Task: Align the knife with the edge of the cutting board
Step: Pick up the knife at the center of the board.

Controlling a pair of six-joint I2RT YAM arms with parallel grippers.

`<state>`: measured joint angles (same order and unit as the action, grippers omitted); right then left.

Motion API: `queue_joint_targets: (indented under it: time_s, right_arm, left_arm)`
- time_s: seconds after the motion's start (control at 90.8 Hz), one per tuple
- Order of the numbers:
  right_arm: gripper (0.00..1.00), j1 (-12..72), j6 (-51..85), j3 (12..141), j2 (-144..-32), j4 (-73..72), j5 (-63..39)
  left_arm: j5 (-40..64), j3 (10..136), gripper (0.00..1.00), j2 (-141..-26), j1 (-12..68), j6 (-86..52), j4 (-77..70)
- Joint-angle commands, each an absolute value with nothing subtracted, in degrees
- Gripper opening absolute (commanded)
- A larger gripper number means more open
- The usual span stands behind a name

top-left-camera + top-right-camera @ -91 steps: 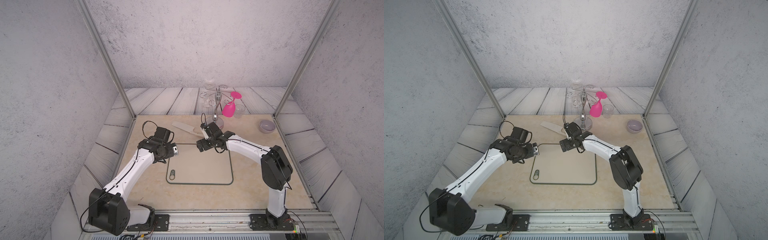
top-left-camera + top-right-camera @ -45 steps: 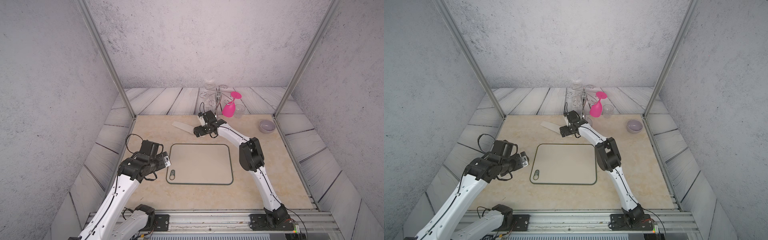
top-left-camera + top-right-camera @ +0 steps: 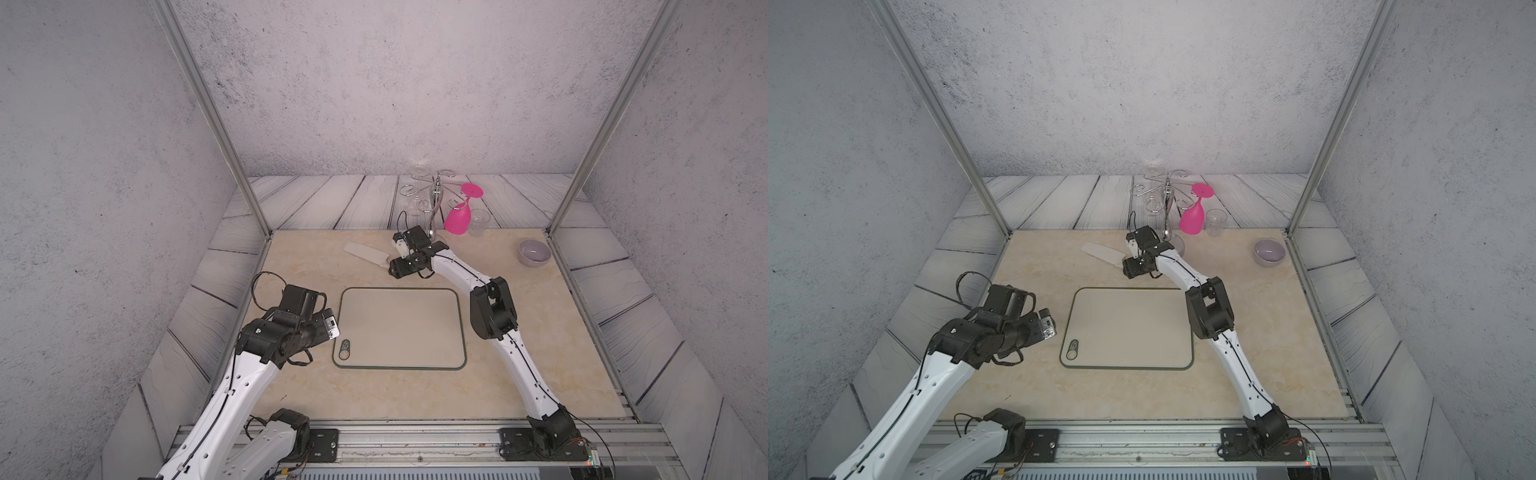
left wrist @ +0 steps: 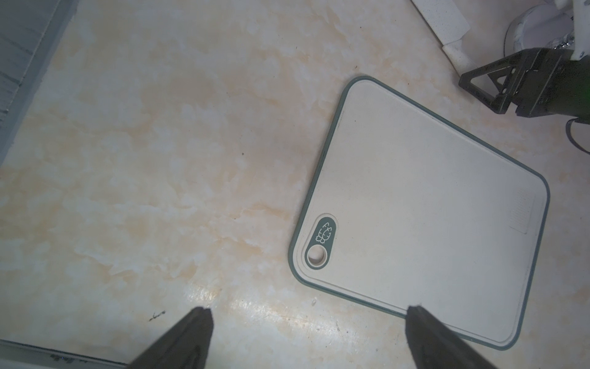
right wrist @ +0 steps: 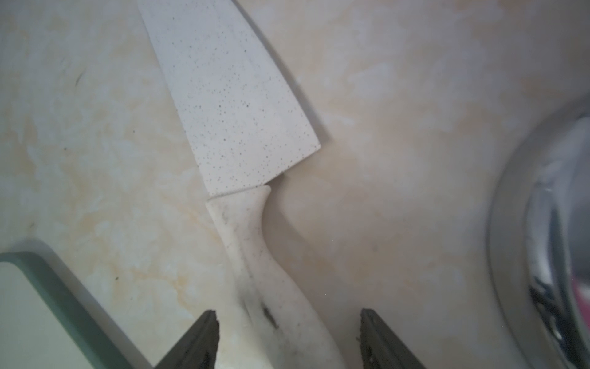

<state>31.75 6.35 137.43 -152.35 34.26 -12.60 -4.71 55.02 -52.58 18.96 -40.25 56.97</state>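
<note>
Cream-white speckled cleaver-style knife point(image 3: 365, 253): lies flat on the marbled beige tabletop point(image 3: 374, 395), beyond the far edge of the beige rectangular green-rimmed cutting board point(image 3: 399, 328). It is clear of the board and oblique to that edge, with the blade pointing far-left. Right gripper point(image 5: 287, 314): jaws parted, straddling the knife's handle, with a gap on one side. Left gripper point(image 4: 309, 309): jaws wide apart, empty, beside the board's left edge.

Nothing legible; the cutting board point(image 4: 415, 207) carries only a drawn emblem point(image 4: 324, 233).
</note>
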Motion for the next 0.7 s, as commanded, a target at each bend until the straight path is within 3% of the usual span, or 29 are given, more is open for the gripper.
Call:
queue_joint_targets:
  time_s: [0.0,0.209,0.374,0.693]
  right_arm:
    - [0.64,32.35,4.62,135.22,-151.33,37.55,-13.64]
    - [0.51,33.25,1.37,132.46,-149.66,39.66,-9.24]
    - [0.49,34.13,-1.27,130.17,-148.65,41.02,-6.1]
    - [0.2,35.08,-3.3,129.05,-146.96,41.29,-9.28]
  left_arm:
    - [-5.05,53.92,1.0,-53.26,18.54,-39.6,56.37]
    - [-4.44,53.57,1.0,-53.91,18.46,-39.64,55.6]
    - [-4.26,53.28,1.0,-53.71,18.46,-39.63,55.48]
    - [-4.54,52.97,1.0,-52.94,18.46,-39.63,56.18]
